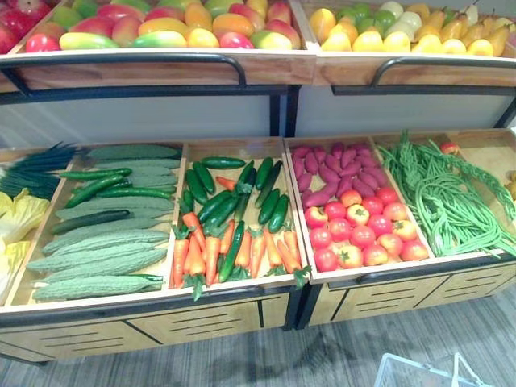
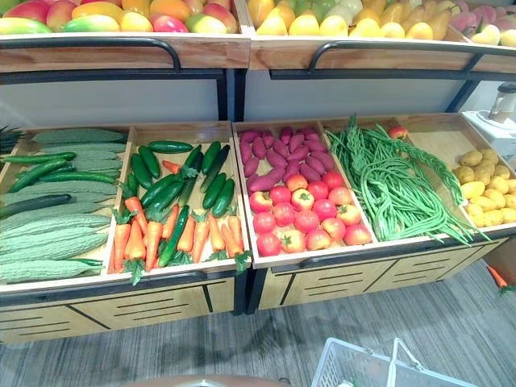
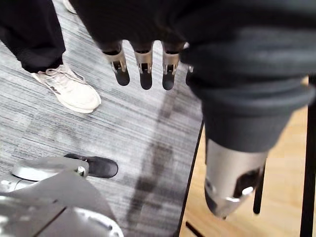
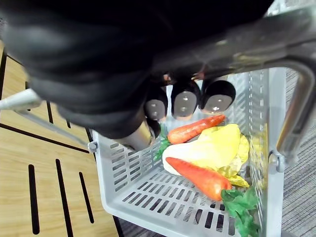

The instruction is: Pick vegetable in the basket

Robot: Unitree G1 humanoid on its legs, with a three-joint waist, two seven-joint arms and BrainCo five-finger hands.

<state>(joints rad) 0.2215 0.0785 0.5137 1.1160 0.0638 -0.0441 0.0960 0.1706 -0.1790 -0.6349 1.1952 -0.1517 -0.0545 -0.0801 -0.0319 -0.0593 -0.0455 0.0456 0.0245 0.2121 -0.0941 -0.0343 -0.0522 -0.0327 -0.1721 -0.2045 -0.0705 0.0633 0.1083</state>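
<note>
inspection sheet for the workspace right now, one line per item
surface: wooden produce stand, lower bins full; fruit shelf above.
job's things: basket holds two carrots and a yellow leafy vegetable; carrot bin, tomatoes and long beans stocked.
clutter: carrot-like orange thing on the floor by the stand's right end.
hands: left hand open, over the floor; right hand curled round the basket handle.
cables: nothing seen.
surroundings: grey floor; person's white shoe near the left hand.
</note>
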